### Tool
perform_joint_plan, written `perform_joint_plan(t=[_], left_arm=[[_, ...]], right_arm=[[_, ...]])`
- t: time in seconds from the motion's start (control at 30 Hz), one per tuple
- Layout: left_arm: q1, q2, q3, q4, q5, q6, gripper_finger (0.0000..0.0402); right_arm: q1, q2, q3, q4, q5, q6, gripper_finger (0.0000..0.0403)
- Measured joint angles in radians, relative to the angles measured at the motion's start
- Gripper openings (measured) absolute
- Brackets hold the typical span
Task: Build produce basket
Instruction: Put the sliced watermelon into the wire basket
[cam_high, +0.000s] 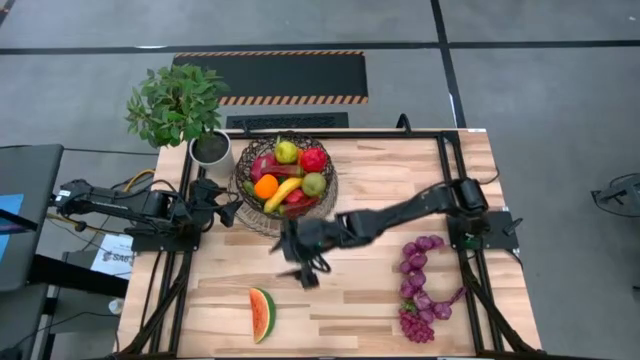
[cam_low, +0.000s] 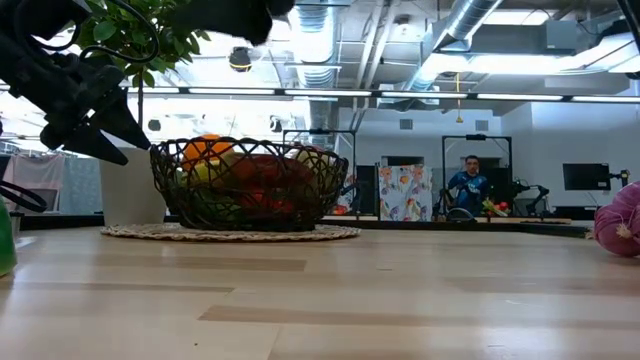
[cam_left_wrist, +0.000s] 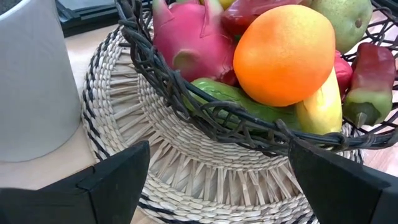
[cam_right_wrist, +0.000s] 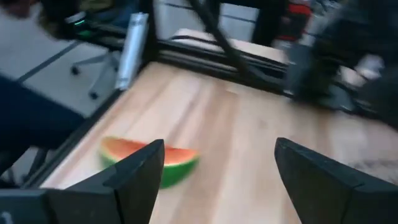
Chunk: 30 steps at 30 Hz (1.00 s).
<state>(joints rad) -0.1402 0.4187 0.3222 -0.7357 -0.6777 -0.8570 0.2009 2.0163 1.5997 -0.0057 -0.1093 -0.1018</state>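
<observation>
The dark wire basket (cam_high: 247, 200) stands on a pale woven mat at the table's far left, holding an orange (cam_left_wrist: 286, 53), banana, pear, apple, peppers, cucumber and pink dragon fruit (cam_left_wrist: 189, 40). A watermelon slice (cam_high: 262, 313) lies near the table's near edge; it also shows in the right wrist view (cam_right_wrist: 149, 160). Purple grapes (cam_high: 420, 288) lie at the right. My right gripper (cam_high: 298, 260) is open and empty above the table's middle, beyond the slice. My left gripper (cam_high: 228, 210) is open and empty beside the basket's left rim (cam_left_wrist: 205, 106).
A white pot (cam_high: 211, 152) with a leafy green plant (cam_high: 175, 100) stands left of the basket at the far edge. Bare wood lies between the slice and the grapes. A black frame (cam_high: 450, 190) borders the table.
</observation>
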Motion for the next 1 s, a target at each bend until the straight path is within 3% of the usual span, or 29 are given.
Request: perform_joint_plan(t=[0.37,0.47,0.67,1.0], left_arm=[[0.0,0.0,0.0,0.0,-0.008,0.0,0.0368],[0.0,0.0,0.0,0.0,-0.008,0.0,0.0368],[0.0,0.0,0.0,0.0,-0.011,0.0,0.0368],[0.0,0.0,0.0,0.0,-0.018,-0.001,0.0368]], right_arm=[[0.137,0.002,0.0,0.042,0.019,-0.064,0.0325],[0.142,0.054,0.004,0.132,0.029,-0.064,0.0325],[0.144,0.17,0.066,0.14,0.026,-0.067,0.0326],[0.143,0.389,0.289,0.118,-0.175,-0.141,0.0326]])
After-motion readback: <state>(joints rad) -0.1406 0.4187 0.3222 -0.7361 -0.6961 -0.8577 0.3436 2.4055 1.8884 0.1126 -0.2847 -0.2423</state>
